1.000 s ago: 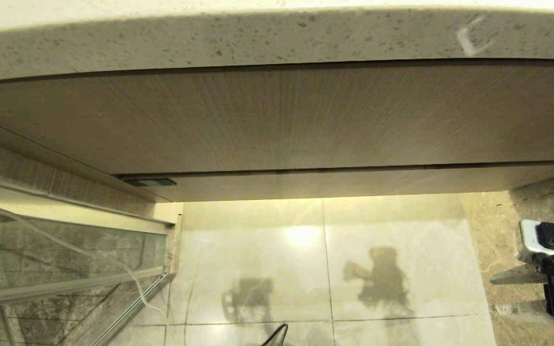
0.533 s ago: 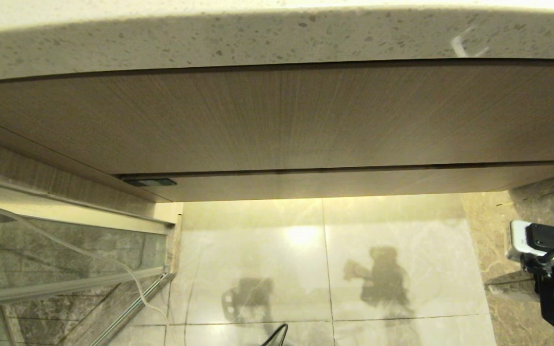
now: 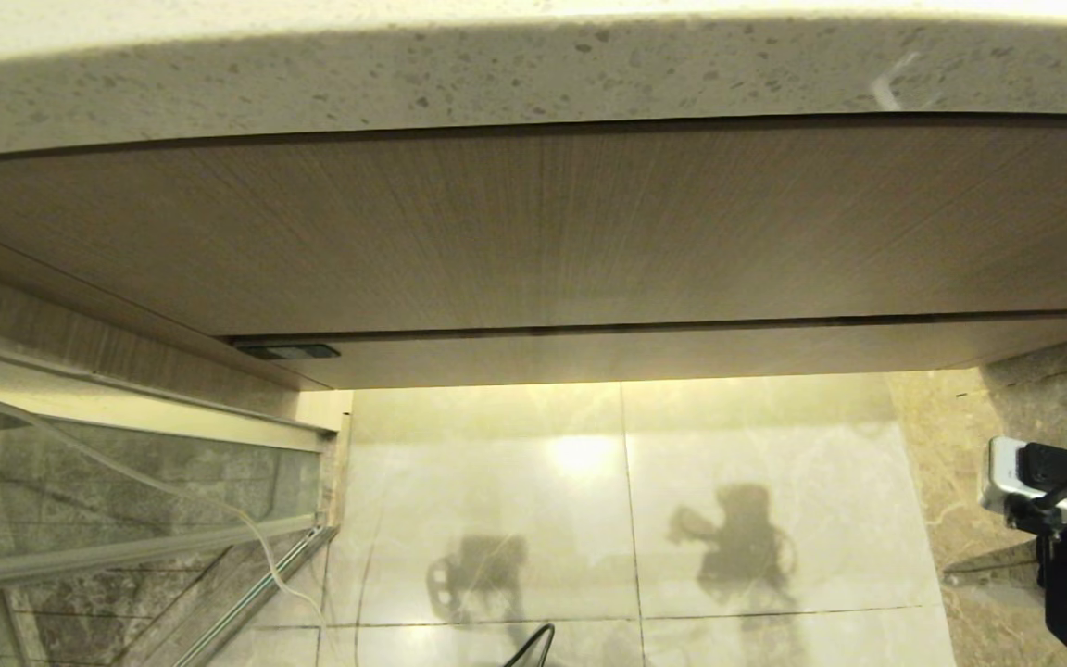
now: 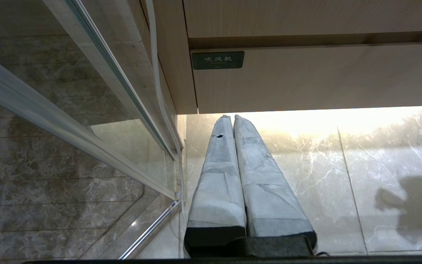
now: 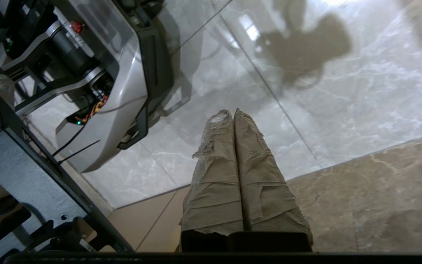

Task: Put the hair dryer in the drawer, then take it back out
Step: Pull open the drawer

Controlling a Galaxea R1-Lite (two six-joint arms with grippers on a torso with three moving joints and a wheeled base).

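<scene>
Both grippers are sitting empty with their taped fingers pressed together: the left gripper [image 4: 233, 116] is held back from the cabinet, well above the floor and pointing mostly forward, beside a glass partition [image 4: 86, 121], and the right gripper [image 5: 233, 110] is pointing down at the marble floor [image 5: 343, 91] beside the robot's own base [image 5: 115, 84]. In the head view only the back of the right arm [image 3: 1066, 519] is poking in at the right edge, well apart from the cabinet. The drawer [image 3: 645, 355] is looking fully shut, its low wood-grain front sitting flush under the taller panel [image 3: 533, 232], with a small dark label [image 4: 217, 60] at its left end. The hair dryer isn't showing anywhere, so I can't say whether it's inside the drawer or somewhere out of frame. My guess is we're sitting between the two halves of the task, with the drawer closed and nothing in hand, though it could just as well be the very start or the end. If the dryer is inside, the next move is calling for a gripper to come up under the drawer's front edge, hook it and pull it straight out. The countertop [image 3: 533, 74] is getting cut off at the top, so anything lying on it is hidden from here.
</scene>
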